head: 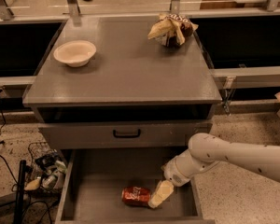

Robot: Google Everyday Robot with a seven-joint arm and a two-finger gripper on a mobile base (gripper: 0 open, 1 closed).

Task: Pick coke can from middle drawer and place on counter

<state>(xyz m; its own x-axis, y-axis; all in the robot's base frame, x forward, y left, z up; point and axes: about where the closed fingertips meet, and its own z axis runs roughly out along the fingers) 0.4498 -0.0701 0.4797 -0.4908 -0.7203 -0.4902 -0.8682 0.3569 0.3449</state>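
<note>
The coke can [136,196] is red and lies on its side on the floor of the open middle drawer [97,186], near the front. My gripper [159,194] reaches down into the drawer from the right on a white arm. Its cream tip is right against the can's right end. The counter [130,76] is the grey cabinet top above the drawer.
A white bowl [74,53] sits at the counter's left and a tan and brown snack bag [171,29] at its back right. A shut drawer front with a black handle [126,133] overhangs the open drawer. A wire basket of clutter [45,171] stands on the floor at left.
</note>
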